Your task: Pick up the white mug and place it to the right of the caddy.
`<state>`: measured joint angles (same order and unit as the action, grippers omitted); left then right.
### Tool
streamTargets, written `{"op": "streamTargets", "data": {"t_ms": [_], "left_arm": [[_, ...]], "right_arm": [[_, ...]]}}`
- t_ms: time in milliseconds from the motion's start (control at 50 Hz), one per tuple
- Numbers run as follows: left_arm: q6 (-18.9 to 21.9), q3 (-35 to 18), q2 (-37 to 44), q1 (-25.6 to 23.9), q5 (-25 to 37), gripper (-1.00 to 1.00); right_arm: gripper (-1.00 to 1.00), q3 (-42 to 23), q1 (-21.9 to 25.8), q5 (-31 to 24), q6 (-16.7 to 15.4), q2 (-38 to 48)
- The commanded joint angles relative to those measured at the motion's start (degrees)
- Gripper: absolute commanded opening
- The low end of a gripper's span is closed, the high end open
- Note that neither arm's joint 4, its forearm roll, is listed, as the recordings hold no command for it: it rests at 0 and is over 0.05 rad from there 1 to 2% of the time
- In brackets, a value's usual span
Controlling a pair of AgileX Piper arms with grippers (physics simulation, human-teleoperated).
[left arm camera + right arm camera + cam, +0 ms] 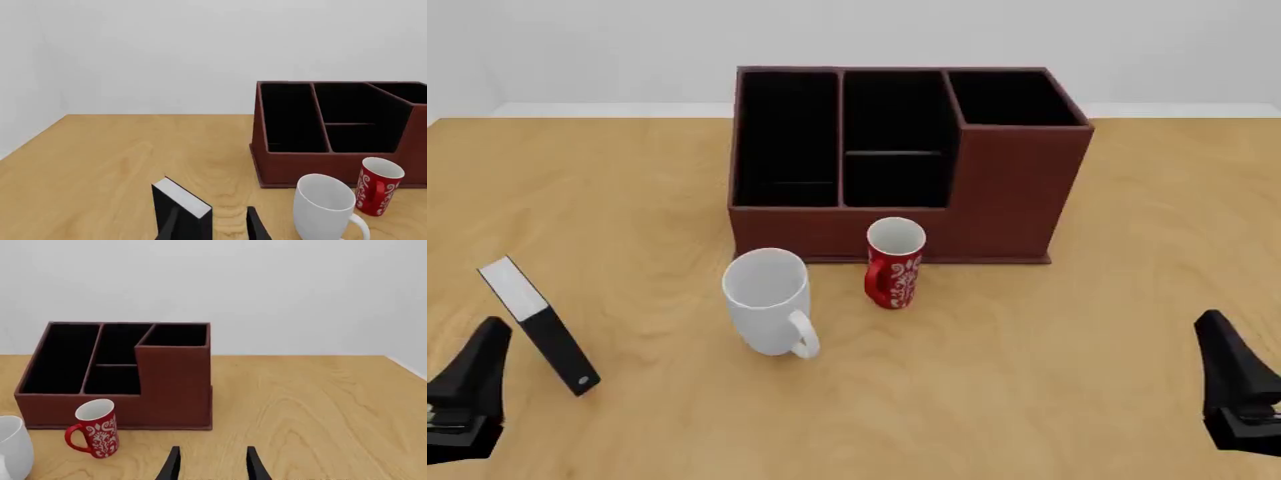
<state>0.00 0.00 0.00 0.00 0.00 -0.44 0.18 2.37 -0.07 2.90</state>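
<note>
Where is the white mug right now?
In the front view the white mug stands upright left of centre, just in front of the caddy, with the red mug close on its right.

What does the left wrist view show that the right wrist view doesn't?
Only the left wrist view shows the black-and-white slab and the white mug whole, handle included. Only the right wrist view shows the bare table to the right of the caddy, and it cuts the white mug at its edge. Both show the caddy, the red mug and their own open fingers.
</note>
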Motion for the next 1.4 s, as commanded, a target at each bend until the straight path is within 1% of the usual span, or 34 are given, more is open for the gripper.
{"op": "streamTargets", "data": {"t_ms": [20, 160, 300, 420, 500, 600, 760, 820, 840, 880, 900, 960, 1000, 1040, 1180, 1280, 1380, 1400], "left_arm": [[0.0, 0.0, 0.0, 0.0, 0.0, 1.0], [0.0, 0.0, 0.0, 0.0, 0.0, 1.0], [0.0, 0.0, 0.0, 0.0, 0.0, 1.0], [0.0, 0.0, 0.0, 0.0, 0.0, 1.0], [0.0, 0.0, 0.0, 0.0, 0.0, 1.0], [0.0, 0.0, 0.0, 0.0, 0.0, 1.0], [0.0, 0.0, 0.0, 0.0, 0.0, 1.0], [0.0, 0.0, 0.0, 0.0, 0.0, 1.0], [0.0, 0.0, 0.0, 0.0, 0.0, 1.0], [0.0, 0.0, 0.0, 0.0, 0.0, 1.0], [0.0, 0.0, 0.0, 0.0, 0.0, 1.0], [0.0, 0.0, 0.0, 0.0, 0.0, 1.0], [0.0, 0.0, 0.0, 0.0, 0.0, 1.0], [0.0, 0.0, 0.0, 0.0, 0.0, 1.0], [0.0, 0.0, 0.0, 0.0, 0.0, 1.0], [0.0, 0.0, 0.0, 0.0, 0.0, 1.0], [0.0, 0.0, 0.0, 0.0, 0.0, 1.0], [0.0, 0.0, 0.0, 0.0, 0.0, 1.0]], "right_arm": [[1.0, 0.42, 0.67, 2.25, -1.4, 3.2], [1.0, 0.43, 1.96, 2.48, -0.76, 3.43], [1.0, 0.42, 2.14, -0.28, 0.17, -0.08], [1.0, 0.43, 2.87, -0.87, -0.05, -0.98], [1.0, -0.56, 4.16, 0.7, -0.94, 1.45], [1.0, -5.49, 6.3, -1.97, -1.68, 2.86], [1.0, -14.83, 9.38, -5.24, -4.86, 7.47], [1.0, -19.75, 10.59, -7.78, -5.96, 9.42], [1.0, -20.39, 10.72, -8.06, -6.05, 9.78], [1.0, -22.83, 11.51, -8.94, -6.37, 11.82], [1.0, -25.12, 12.07, -9.97, -6.64, 13.18], [1.0, -28.5, 12.82, -11.46, -7.29, 15.82], [1.0, -31.55, 14.19, -12.79, -7.37, 19.62], [1.0, -34.13, 15.05, -14.02, -7.66, 21.6], [1.0, -45.69, 18.44, -21.51, -7.62, 30.71], [1.0, -50.42, 20.03, -24.55, -9.35, 34.77], [1.0, -54.78, 20.98, -27.87, -9.75, 39.34], [1.0, -55.44, 22.18, -28.33, -9.56, 40.48]]}}
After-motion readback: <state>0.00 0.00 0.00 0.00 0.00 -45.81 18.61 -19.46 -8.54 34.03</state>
